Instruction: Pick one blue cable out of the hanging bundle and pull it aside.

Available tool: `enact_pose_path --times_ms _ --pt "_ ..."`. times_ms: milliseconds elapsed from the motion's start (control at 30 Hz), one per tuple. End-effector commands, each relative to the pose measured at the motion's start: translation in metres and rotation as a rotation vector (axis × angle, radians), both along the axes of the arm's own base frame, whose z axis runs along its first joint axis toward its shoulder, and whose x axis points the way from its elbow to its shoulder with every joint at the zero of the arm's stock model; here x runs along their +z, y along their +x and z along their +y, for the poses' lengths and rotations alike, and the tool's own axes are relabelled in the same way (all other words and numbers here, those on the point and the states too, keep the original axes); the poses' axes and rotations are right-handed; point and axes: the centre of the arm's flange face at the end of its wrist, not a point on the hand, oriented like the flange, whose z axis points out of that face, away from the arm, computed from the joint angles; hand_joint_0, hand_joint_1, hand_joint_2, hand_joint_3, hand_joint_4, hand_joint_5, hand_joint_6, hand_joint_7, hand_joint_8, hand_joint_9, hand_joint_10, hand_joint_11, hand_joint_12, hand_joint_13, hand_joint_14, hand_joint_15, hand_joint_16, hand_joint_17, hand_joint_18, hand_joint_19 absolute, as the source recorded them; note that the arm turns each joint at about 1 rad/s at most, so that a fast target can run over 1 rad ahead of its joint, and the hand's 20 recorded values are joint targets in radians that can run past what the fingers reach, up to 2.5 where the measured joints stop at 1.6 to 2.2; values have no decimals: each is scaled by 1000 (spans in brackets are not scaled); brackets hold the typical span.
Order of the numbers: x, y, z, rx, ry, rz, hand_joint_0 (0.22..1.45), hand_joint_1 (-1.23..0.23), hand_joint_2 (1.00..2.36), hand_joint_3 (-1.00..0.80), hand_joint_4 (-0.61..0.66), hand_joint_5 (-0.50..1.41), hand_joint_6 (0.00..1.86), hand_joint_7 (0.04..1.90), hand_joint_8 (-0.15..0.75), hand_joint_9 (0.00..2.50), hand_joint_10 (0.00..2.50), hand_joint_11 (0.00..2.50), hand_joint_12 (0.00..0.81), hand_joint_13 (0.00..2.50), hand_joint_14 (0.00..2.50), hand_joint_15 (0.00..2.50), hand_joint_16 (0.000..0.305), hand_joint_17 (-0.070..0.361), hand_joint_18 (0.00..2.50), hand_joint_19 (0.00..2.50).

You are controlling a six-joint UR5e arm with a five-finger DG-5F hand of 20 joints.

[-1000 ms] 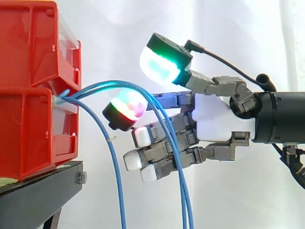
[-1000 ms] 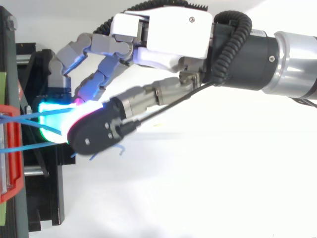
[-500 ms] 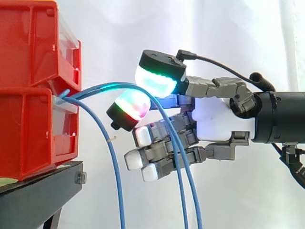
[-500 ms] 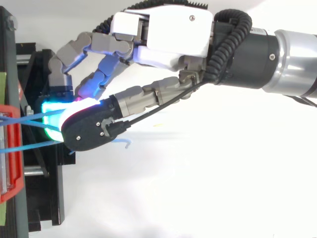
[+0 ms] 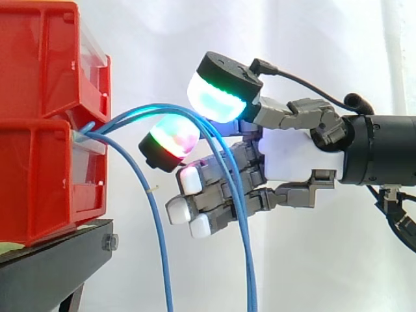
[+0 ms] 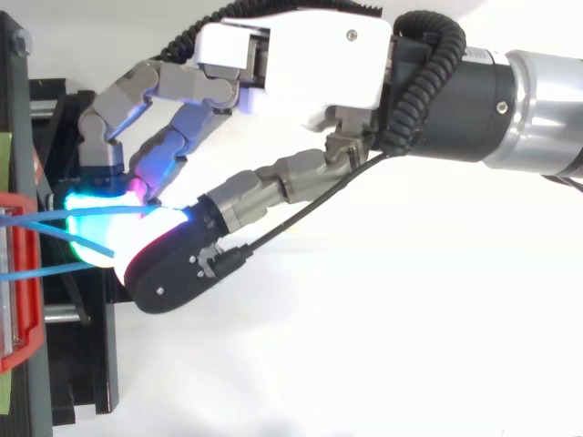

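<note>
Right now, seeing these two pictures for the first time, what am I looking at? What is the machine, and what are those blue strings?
It is a robot arm ending in a mechanical hand. One picture looks level from the side, the other down from above, both at the same moment. Red bins sit stacked on a black stand before a white curtain. The strings are thin blue cables hanging in arcs from the bins. The hand is in among them; whether it grips one, I cannot tell.
</note>
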Motion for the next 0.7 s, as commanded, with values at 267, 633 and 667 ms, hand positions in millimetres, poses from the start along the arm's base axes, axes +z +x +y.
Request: enact_pose_path --times_ms 267,633,667 --pt "2 0 -1 13 -31 -2 784 -921 1000 -500 -179 -117 944 991 225 952 21 567 272 766 21 452 41 93 666 399" --pt "2 0 -2 15 -35 -2 478 -557 1000 -500 4 -99 899 869 262 1007 17 535 318 780 20 472 51 114 673 459" --pt "2 0 -2 15 -35 -2 503 -491 1000 -500 3 -100 896 885 260 1018 19 532 316 783 18 476 49 110 656 470"
